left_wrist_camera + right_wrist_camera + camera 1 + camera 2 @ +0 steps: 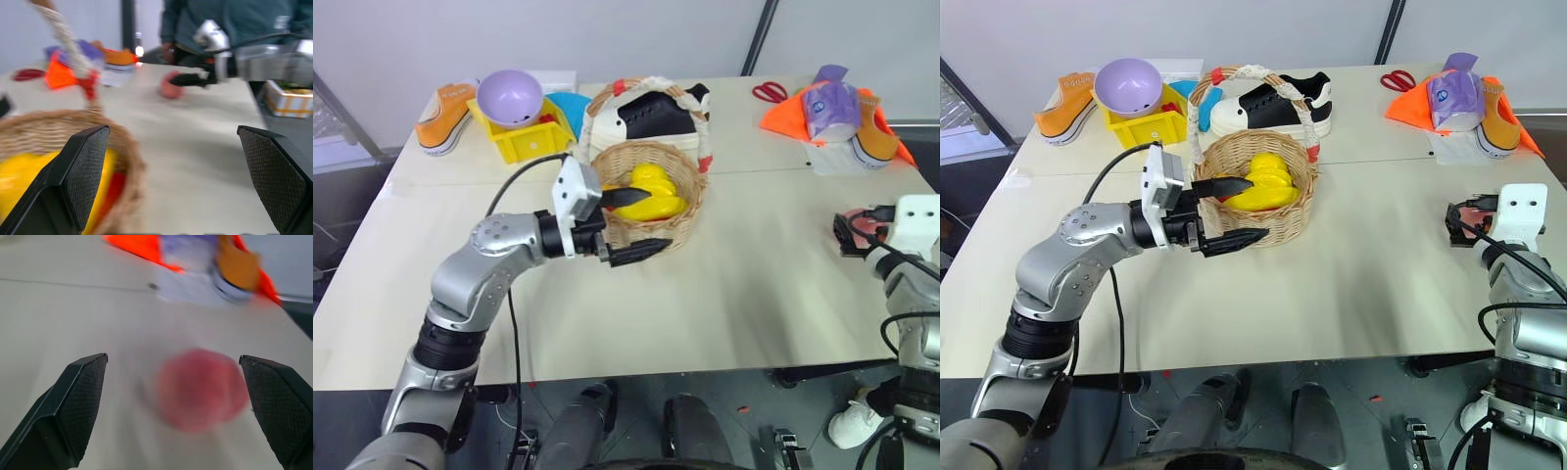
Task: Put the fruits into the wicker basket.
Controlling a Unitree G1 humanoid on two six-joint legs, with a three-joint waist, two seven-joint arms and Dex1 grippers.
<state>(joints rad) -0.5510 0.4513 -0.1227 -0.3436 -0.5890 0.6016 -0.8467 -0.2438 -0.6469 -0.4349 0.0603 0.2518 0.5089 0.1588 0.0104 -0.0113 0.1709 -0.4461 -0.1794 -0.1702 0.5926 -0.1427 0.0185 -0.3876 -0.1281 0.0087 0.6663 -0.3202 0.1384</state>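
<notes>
We have the left gripper (631, 223) at the near rim of the round tan woven wicker basket (680, 227), centre of the head frame, its jaws spread wide and holding nothing; one finger reaches over the rim, the other lies outside the wall. Inside the basket we see a glossy yellow toy banana bunch and, beside it, a sliver of orange-red that we take to be the small apple-like fruit (1224, 196), so that one looks delivered. The pale pink rounded peach (200, 389) sits on the bare beige counter (744, 294) at the right edge of the frame, and the right gripper (178, 413) faces it with jaws fully apart, the fruit between the finger lines but not yet touched.

To do this step well, we would centre the peach between the jaws and close gently on its widest part. It looks smooth and round, so we judge that an off-centre pinch could squirt it across the slick counter. The basket's tall arched handle (705, 137), wrapped in white and red, calls for a drop from beside it.
</notes>
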